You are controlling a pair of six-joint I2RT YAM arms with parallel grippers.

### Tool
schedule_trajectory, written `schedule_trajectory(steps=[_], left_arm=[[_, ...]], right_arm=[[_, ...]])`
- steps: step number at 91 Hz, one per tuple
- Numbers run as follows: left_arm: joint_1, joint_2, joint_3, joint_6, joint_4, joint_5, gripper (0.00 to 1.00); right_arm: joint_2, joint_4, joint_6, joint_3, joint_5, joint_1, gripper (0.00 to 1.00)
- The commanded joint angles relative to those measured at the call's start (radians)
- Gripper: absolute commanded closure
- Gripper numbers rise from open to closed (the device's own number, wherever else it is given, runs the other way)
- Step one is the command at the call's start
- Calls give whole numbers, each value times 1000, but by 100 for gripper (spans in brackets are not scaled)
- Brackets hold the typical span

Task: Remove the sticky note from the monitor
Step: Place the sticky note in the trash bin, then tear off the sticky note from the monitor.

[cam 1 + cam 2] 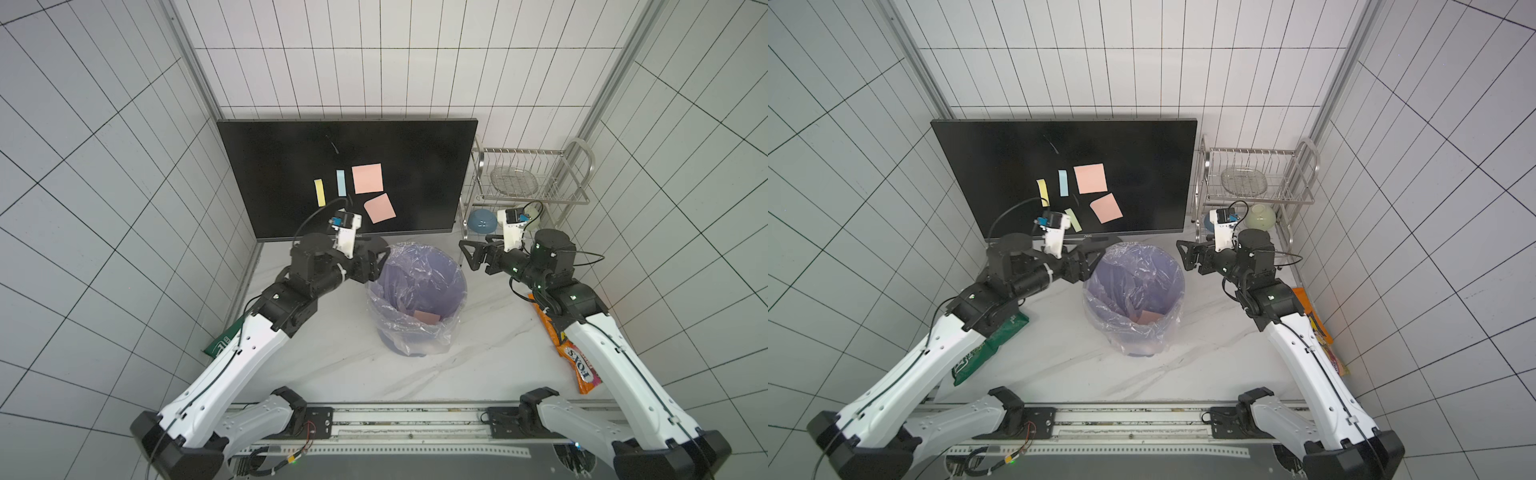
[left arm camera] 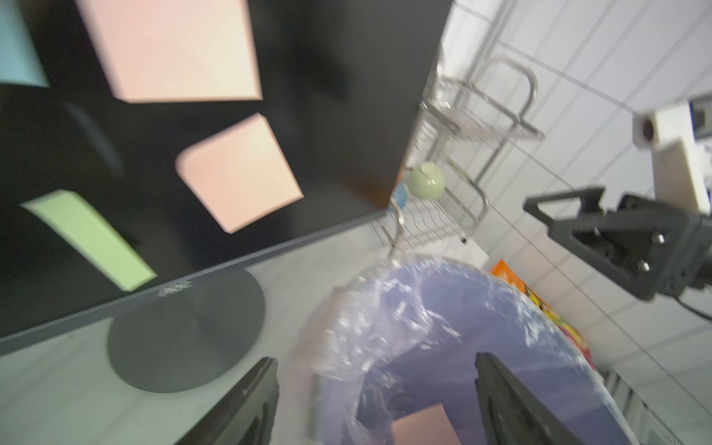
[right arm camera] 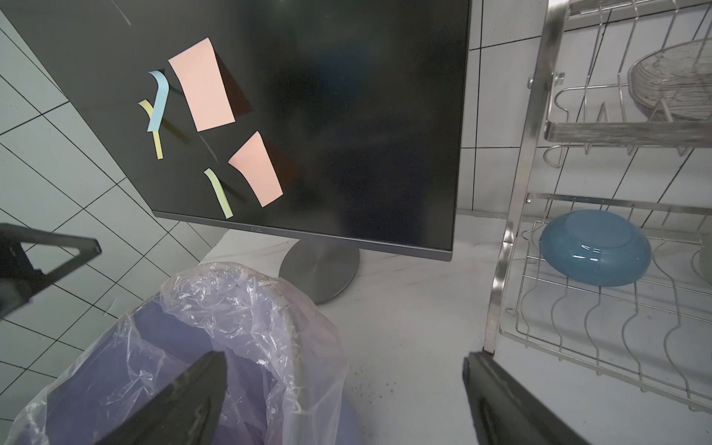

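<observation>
Left gripper point(image 1: 372, 262): jaws apart, nothing between them, hanging over the rim of the purple bin point(image 1: 399, 286) with its clear liner.

Below it, at the bin's bottom: pink sticky note point(image 1: 426, 318), lying flat, clear of the fingers.

Across the bin's mouth: right gripper point(image 1: 469, 255), jaws wide, empty. The full width of the bin separates the two.

Bare marble tabletop point(image 1: 332, 365) lies behind the gripper, toward the rail. Green packet point(image 1: 992, 336) under the left arm, print unreadable. Orange packet point(image 1: 579, 370) by the right arm, marked "FOX'S".

Just beyond the gripper: the monitor point(image 1: 415, 166). Its lower bezel is near the fingers, no contact seen. The logo point(image 1: 1087, 235) there reads AOC. Round grey base point(image 3: 319, 269) sits beside the bin. The screen faces the arms, with its long axis side to side along the back wall.

On the glass:
- yellow strip point(image 1: 319, 192) and blue strip point(image 1: 341, 183), long axes up-down
- green strip point(image 1: 1072, 220), slanted
- large pink note point(image 1: 367, 178), square-on
- smaller pink note point(image 1: 379, 208), rotated

In the right wrist view their lower edges curl off the glass.

Farther right: steel dish rack point(image 1: 528, 183) holding a blue bowl point(image 3: 595, 252).
</observation>
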Motion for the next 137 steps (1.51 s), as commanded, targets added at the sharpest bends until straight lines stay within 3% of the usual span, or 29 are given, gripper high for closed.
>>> schedule_trajectory(steps=[1, 12, 26, 72, 121, 137], left_arm=[[187, -33, -36, -123, 109, 221, 18], [426, -15, -101, -318, 322, 437, 18], [557, 60, -164, -538, 599, 534, 18], [573, 299, -202, -787, 964, 518, 24], [526, 395, -173, -780, 1017, 472, 29], [526, 401, -163, -792, 1036, 467, 35]], right_arm=[[0, 29, 23, 8, -17, 0, 1], [12, 62, 50, -3, -48, 1, 1], [19, 105, 85, -23, -75, 4, 1], [17, 136, 103, -43, -93, 7, 1], [-2, 111, 88, -33, -76, 7, 1], [-3, 110, 85, -31, -73, 6, 1]])
